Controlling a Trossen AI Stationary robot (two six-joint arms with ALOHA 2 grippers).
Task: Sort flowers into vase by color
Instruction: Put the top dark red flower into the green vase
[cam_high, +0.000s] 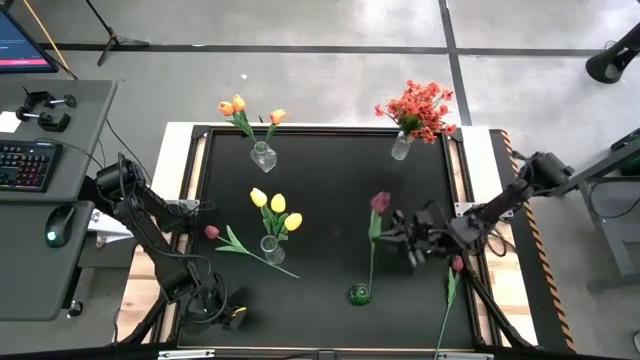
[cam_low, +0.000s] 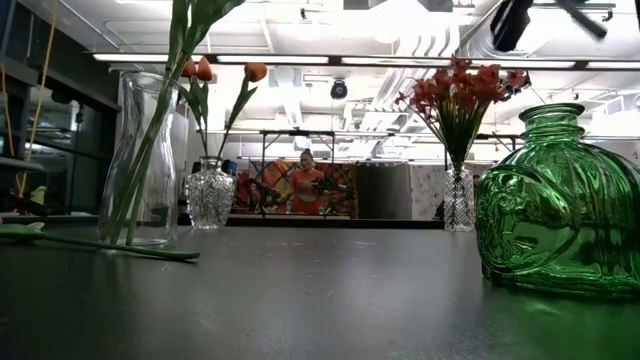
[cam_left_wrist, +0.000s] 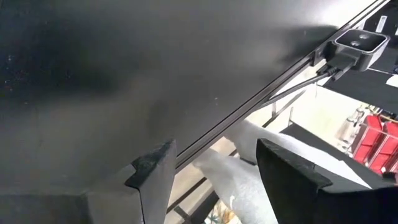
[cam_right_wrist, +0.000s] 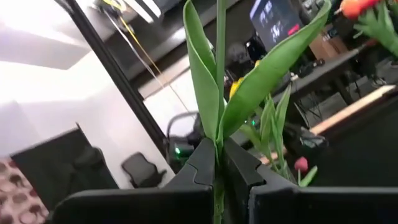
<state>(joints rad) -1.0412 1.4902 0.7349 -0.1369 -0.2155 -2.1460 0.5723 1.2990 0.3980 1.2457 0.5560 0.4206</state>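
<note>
High view: the right gripper (cam_high: 405, 243) carries a dark pink tulip (cam_high: 380, 203) above the counter (cam_high: 330, 190), clenched on its stem.
Right wrist view confirms the fingers pinched tight on the green stem between two leaves. The flower hangs over the counter's right half, stem running from the head near the middle toward the green vase (cam_high: 360, 294) at the near edge. Delivery seems in hand; next, the stem's lower end likely has to be lined up over the narrow vase mouth and lowered in. Another pink tulip (cam_high: 212, 232) lies flat at the left. The left gripper (cam_high: 232, 318) waits released at the near-left corner.
</note>
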